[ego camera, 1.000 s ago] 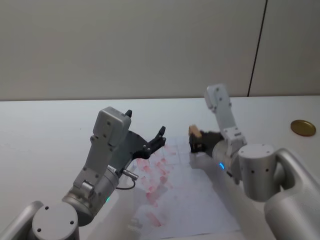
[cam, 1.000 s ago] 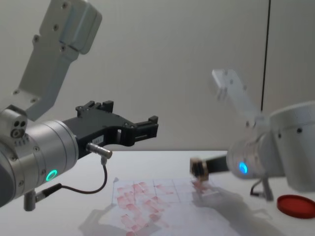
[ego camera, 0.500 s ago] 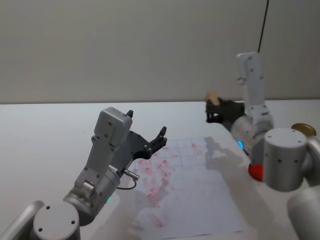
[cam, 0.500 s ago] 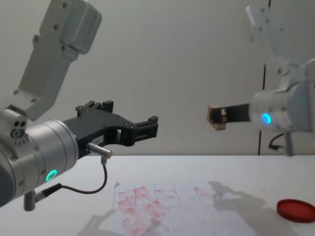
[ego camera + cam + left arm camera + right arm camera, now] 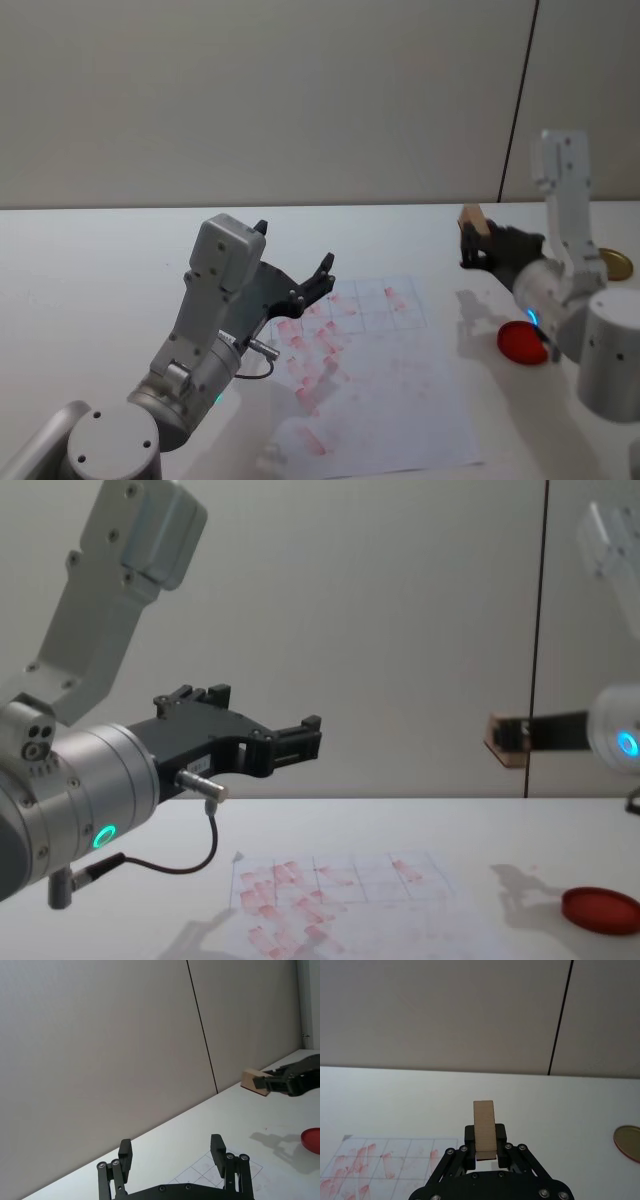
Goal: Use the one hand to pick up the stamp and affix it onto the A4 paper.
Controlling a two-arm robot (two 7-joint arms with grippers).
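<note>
The right gripper [image 5: 470,243] clamped the wooden stamp [image 5: 473,218] between its fingers, raised above the table, right of the A4 paper [image 5: 380,390]

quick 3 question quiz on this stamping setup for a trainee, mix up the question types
1. True or false: the right gripper is shut on the stamp.
2. Multiple choice: where is the stamp relative to the A4 paper? A) pressed on it B) held in the air beyond its right edge C) lying on the red ink pad
3. Fill in: the left gripper hangs above the paper with its fingers ____.

Key: 1 true. 2 B. 3 open.
</note>
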